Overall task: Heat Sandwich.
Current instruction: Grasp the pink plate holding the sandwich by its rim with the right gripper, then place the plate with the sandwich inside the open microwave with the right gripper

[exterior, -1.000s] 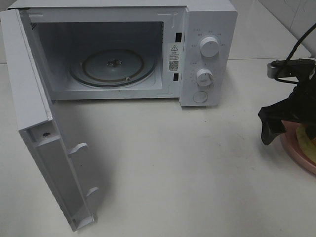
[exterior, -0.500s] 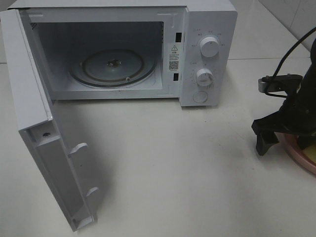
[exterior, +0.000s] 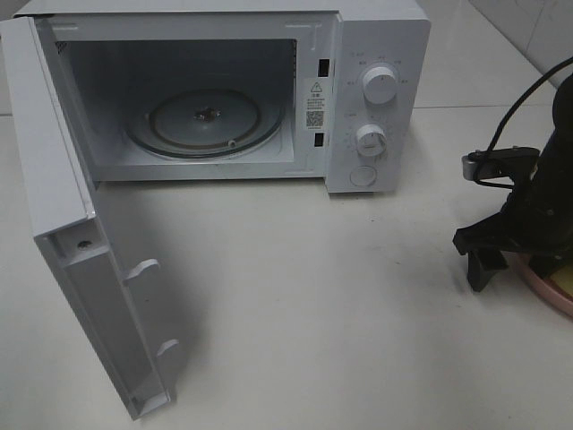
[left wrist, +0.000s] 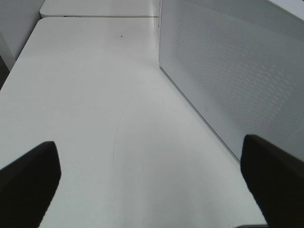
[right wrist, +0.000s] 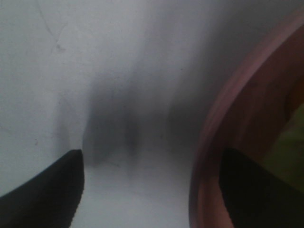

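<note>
A white table (exterior: 313, 322), seen from high up. At 9 o'clock a microwave door (exterior: 63, 206) hangs wide open, jutting across the table's left side toward the viewer. At 11 to 12 o'clock stands the white microwave (exterior: 394, 27), showing a glass turntable (exterior: 206, 121) inside and two dials (exterior: 380, 87) on its right-hand panel. Between 3 and 4 o'clock, cut off by the frame edge, sits a round pink plate (exterior: 542, 288). A yellow-green sliver on it is probably the sandwich (right wrist: 290, 152), though the close view is blurred.

The left gripper (left wrist: 152, 185) hovers over the table beside a white perforated panel (left wrist: 228, 80), fingers spread wide, gripping nothing. The right gripper (right wrist: 149, 190) is down at the plate, fingers apart and clasping nothing. One finger is over the table outside the rim and the other is over the plate.

Compared with a second ago, the right gripper sits lower and slightly toward 9 o'clock. The microwave and its door have not moved.
</note>
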Motion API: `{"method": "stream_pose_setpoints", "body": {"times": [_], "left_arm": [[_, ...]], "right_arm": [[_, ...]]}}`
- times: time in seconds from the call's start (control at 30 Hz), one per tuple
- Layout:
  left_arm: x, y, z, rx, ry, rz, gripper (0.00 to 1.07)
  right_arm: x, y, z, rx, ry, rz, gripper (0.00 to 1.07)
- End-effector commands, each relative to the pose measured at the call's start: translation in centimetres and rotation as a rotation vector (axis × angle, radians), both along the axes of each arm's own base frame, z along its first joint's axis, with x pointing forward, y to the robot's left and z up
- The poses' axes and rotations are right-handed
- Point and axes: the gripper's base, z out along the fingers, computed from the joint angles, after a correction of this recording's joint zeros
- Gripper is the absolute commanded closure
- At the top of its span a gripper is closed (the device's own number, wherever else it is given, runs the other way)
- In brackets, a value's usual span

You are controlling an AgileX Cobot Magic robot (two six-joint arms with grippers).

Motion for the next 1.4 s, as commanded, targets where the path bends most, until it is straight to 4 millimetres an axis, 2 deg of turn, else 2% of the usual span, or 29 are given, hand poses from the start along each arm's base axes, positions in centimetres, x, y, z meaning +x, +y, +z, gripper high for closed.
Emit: {"method": "stream_pose_setpoints", "body": {"times": [0.03, 0.1, 0.17, 0.2, 0.23, 0.27, 0.3, 1.4], "left_arm": [[-0.3, 0.0, -0.1, -0.002, -0.028, 0.000, 0.09], [-0.3, 0.0, -0.1, -0.002, -0.028, 0.000, 0.09], [-0.3, 0.0, -0.1, -0.002, -0.028, 0.000, 0.09], [-0.3, 0.0, -0.1, -0.002, -0.028, 0.000, 0.09], [-0.3, 0.0, -0.1, -0.002, -0.028, 0.000, 0.09], [-0.3, 0.0, -0.1, -0.002, -0.028, 0.000, 0.09], [-0.3, 0.0, -0.1, -0.002, -0.028, 0.000, 0.09], [-0.3, 0.0, -0.1, -0.002, -0.028, 0.000, 0.09]], "right_arm": [[0.1, -0.3, 0.1, -0.010, 0.005, 0.015, 0.45], [0.1, -0.3, 0.1, -0.010, 0.004, 0.004, 0.54], [0.1, -0.4, 0.0, -0.019, 0.002, -0.014, 0.73], [0.1, -0.4, 0.0, -0.019, 0.002, -0.014, 0.73], [0.1, -0.4, 0.0, -0.025, 0.001, -0.016, 0.82], [0.1, -0.6, 0.0, -0.047, -0.002, -0.021, 0.98], [0.1, -0.8, 0.0, -0.062, -0.001, -0.020, 1.07], [-0.2, -1.0, 0.1, -0.158, 0.025, -0.031, 1.07]]}}
